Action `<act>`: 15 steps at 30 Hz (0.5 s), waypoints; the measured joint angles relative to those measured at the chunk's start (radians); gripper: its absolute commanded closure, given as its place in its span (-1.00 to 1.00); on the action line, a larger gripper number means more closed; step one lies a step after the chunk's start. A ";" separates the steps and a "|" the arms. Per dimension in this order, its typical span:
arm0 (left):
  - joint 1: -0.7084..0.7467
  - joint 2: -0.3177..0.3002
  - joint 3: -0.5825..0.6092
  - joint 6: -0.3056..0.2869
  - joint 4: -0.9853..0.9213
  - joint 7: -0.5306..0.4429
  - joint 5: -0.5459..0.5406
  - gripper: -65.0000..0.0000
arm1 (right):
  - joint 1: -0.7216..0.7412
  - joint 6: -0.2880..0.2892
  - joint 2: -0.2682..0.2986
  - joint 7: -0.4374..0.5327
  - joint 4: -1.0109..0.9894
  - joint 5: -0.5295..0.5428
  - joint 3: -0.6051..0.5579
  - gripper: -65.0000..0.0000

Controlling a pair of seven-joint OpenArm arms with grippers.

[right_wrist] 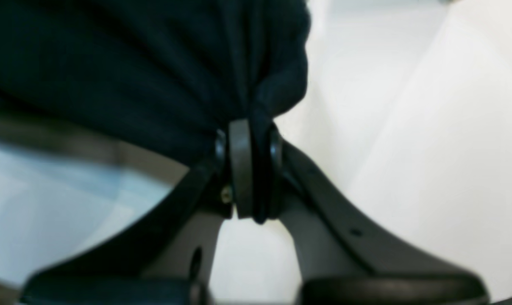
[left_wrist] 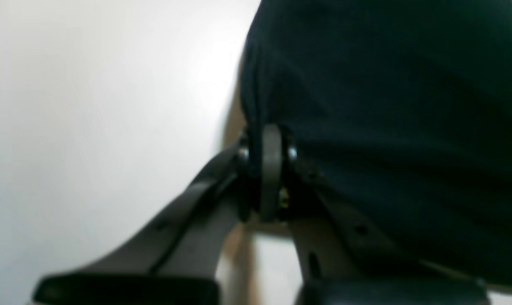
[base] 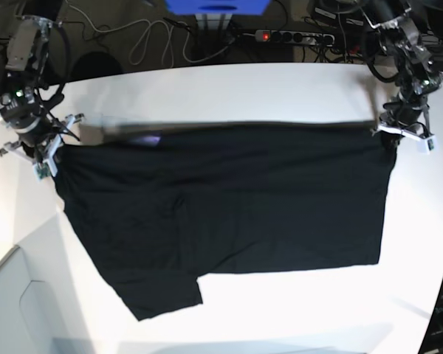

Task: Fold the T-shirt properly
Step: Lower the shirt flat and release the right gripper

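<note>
The black T-shirt [base: 229,199] is stretched wide across the white table [base: 229,88], plain side up, with a sleeve hanging at the lower left. My left gripper [base: 390,136] pinches its upper right corner; in the left wrist view the left gripper [left_wrist: 271,140] is shut on dark cloth [left_wrist: 387,106] bunched above the fingertips. My right gripper [base: 57,147] holds the upper left corner; in the right wrist view the right gripper [right_wrist: 247,135] is shut on the gathered fabric [right_wrist: 133,63]. A bit of purple print [base: 148,139] peeks out at the top edge.
Cables and a power strip [base: 292,35] lie behind the table's far edge, with a blue box [base: 218,7] beside them. The table's left edge drops to a grey floor area [base: 15,302]. White tabletop [base: 317,310] shows below the shirt.
</note>
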 measured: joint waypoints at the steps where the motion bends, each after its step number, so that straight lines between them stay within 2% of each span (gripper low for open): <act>1: 0.024 0.006 0.000 0.000 0.012 0.004 0.003 1.00 | -0.021 0.000 -0.001 -0.006 0.000 -0.005 0.000 0.99; 5: 0.146 0.058 -0.029 0.000 0.111 0.000 -0.001 1.00 | -0.072 0.000 0.003 0.002 0.000 -0.011 0.002 0.99; 8: 0.210 0.101 -0.059 -0.002 0.160 0.005 0.002 1.00 | -0.113 0.000 0.014 0.058 0.000 -0.006 0.002 1.00; 11: 0.227 0.107 -0.089 -0.003 0.163 0.008 0.000 1.00 | -0.156 0.000 0.034 0.072 -0.005 -0.012 0.003 1.00; 15: 0.227 0.103 -0.102 -0.003 0.163 0.003 -0.002 1.00 | -0.174 0.000 0.030 0.078 -0.011 -0.009 0.002 0.99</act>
